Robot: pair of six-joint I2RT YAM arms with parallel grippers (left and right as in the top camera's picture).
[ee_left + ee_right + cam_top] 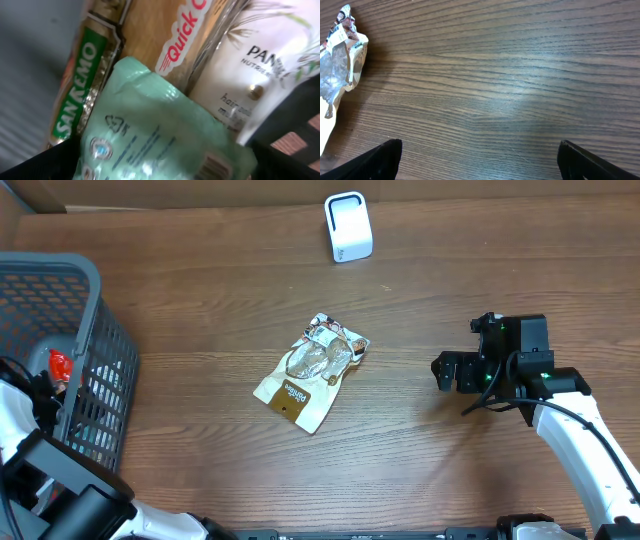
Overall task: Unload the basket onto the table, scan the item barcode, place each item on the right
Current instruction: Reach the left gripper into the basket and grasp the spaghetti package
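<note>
- Left gripper (pixel 160 164) is down inside the grey basket (pixel 108 370) at the table's left end. Its jaws are spread wide, 1 finger at each side of the wrist view, and nothing is pinched yet.
- Right under it is a green pouch (pixel 150 125), lying on top of the pile with its printed back up. There looks to be a barcode (pixel 215 167) near its lower corner, but it's blurry so I wouldn't swear to it.
- Packed around it in the basket are a Sanremo pack (pixel 80 85), a pack lettered "Quick" in red (pixel 182 30) and a white Pantene pouch (pixel 260 65). They're all crammed together.
- Right gripper (pixel 446 371) hovers over bare table (pixel 450 270) on the right side, also spread wide and holding nothing.
- A brown snack pouch (pixel 312 370) lies flat mid-table, well apart from both grippers. The white scanner (pixel 348 227) stands at the far edge.
- My read is that this is the pick step, with the left arm going for the green pouch as the item to scan. The snack pouch could be the real target instead, can't tell from here.
- Next move needs the jaws lowered over the pouch and closed on an edge without grabbing a neighbour. Then it has to come out with the barcode side turned to face the scanner. It's soft crinkly film, so it might flop or slip.
</note>
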